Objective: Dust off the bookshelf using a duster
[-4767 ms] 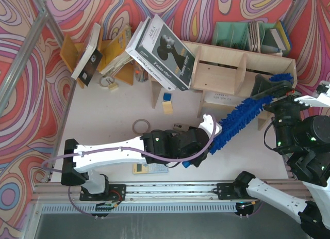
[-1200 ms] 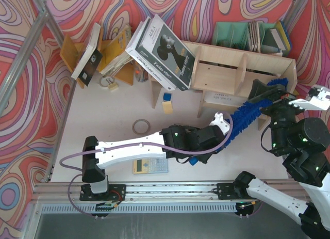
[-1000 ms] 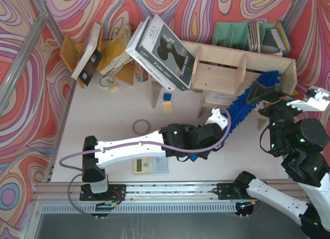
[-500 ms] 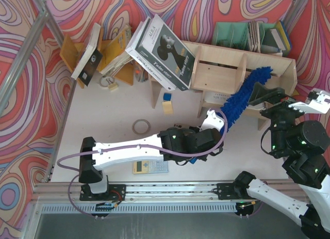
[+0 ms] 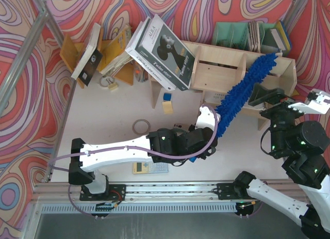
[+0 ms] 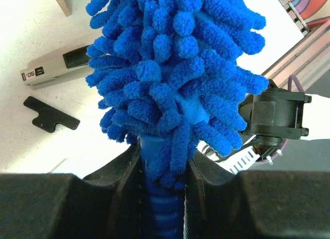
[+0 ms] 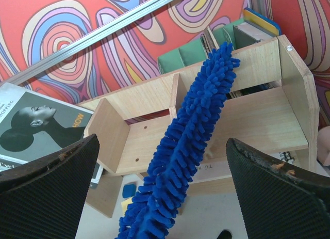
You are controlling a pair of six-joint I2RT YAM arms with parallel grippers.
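Your white table [image 5: 113, 115] carries the pale plywood bookshelf [image 5: 221, 68] on its legs at the far right. A green file organiser [image 5: 232, 35] stands behind it, and an orange-yellow book rack [image 5: 67, 50] at the far left. Lying flat you have a tape ring [image 5: 140, 126] mid-table and a calculator [image 5: 144, 169] near the front edge. A grey stapler [image 6: 56, 68] has a flat black piece [image 6: 50, 114] near it, not touching.

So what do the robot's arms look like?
Both arms are smooth white shells joined by chunky black joints. The left arm has a purple cable trailing along it. The right arm has tiny green lights glowing on its black joints. The right end effector has two wide black fingers with a rough, grainy surface.
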